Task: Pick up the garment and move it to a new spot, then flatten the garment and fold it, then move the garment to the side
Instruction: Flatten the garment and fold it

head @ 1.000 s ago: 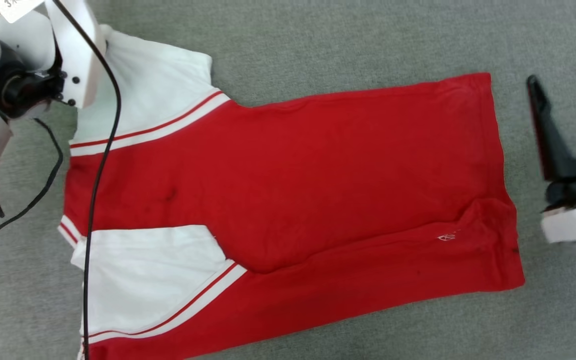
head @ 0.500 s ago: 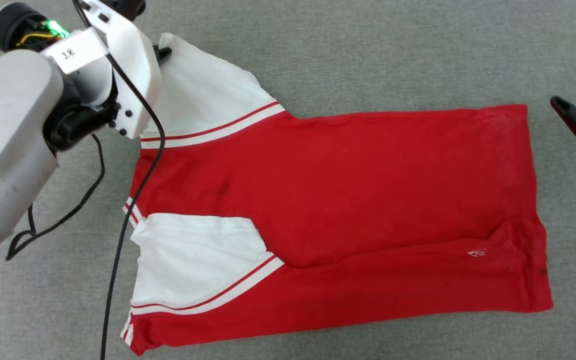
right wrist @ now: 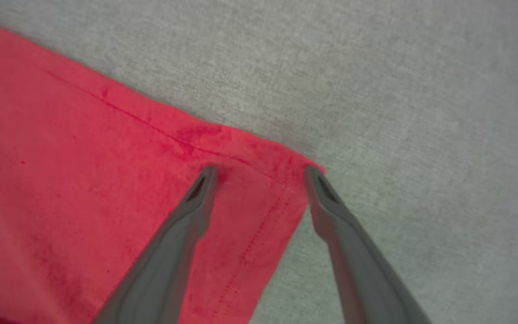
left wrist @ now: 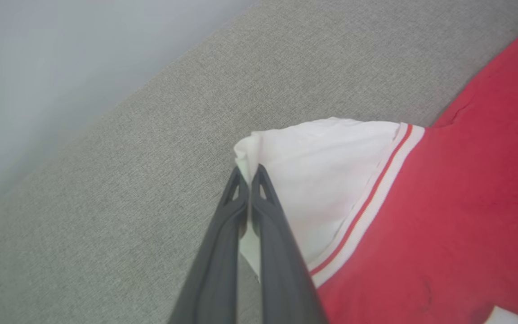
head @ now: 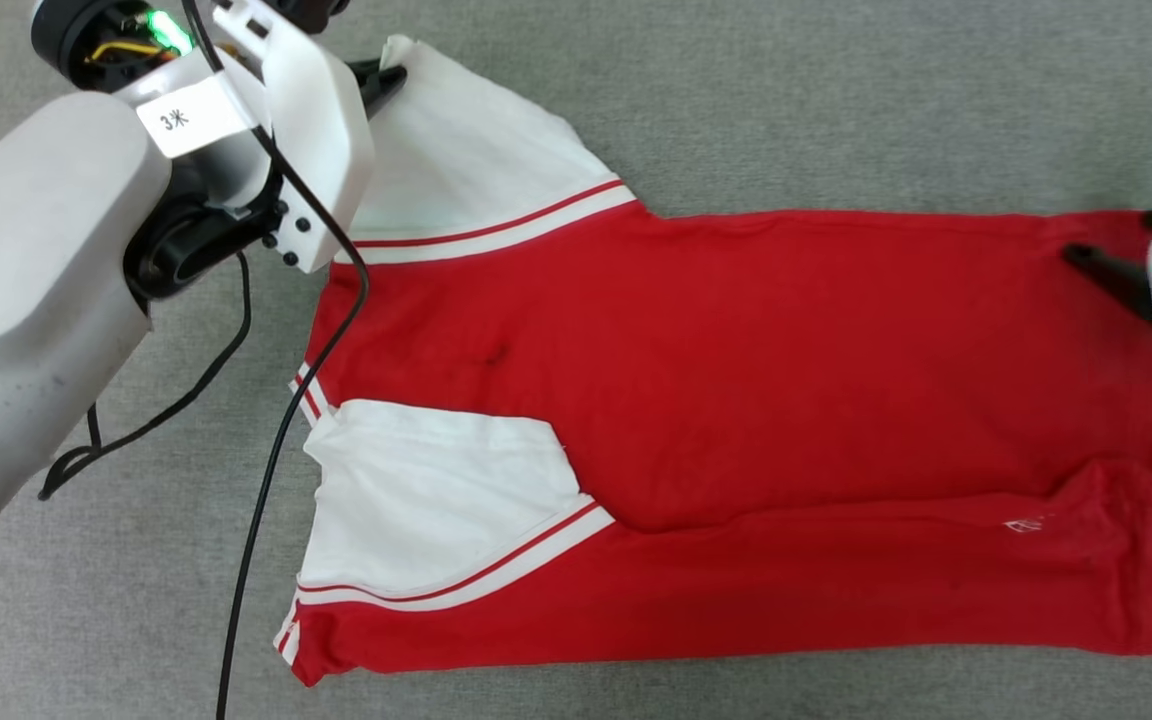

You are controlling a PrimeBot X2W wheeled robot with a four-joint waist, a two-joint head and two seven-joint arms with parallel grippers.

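The garment [head: 736, 400], a red T-shirt with white sleeves and red-and-white stripe trim, lies spread across the grey cloth surface, collar end to the left, hem to the right. Its near side is folded over, one white sleeve [head: 436, 500] lying on the red body. My left gripper [head: 391, 78] is shut on the tip of the far white sleeve [left wrist: 322, 180], fabric pinched between its fingers [left wrist: 247, 180]. My right gripper [right wrist: 259, 173] stands open over the far hem corner [right wrist: 259, 180], one fingertip on the red fabric, the other at the corner's edge.
The grey cloth surface [head: 836, 100] runs all around the shirt. A black cable [head: 266, 500] hangs from my left arm [head: 36, 280] and crosses the shirt's collar end. A pale wall [left wrist: 61, 54] shows beyond the surface's edge in the left wrist view.
The head view has shifted, so the shirt sits further right in it. My right gripper has come in from the right onto the far hem corner. The left stays shut on the sleeve.
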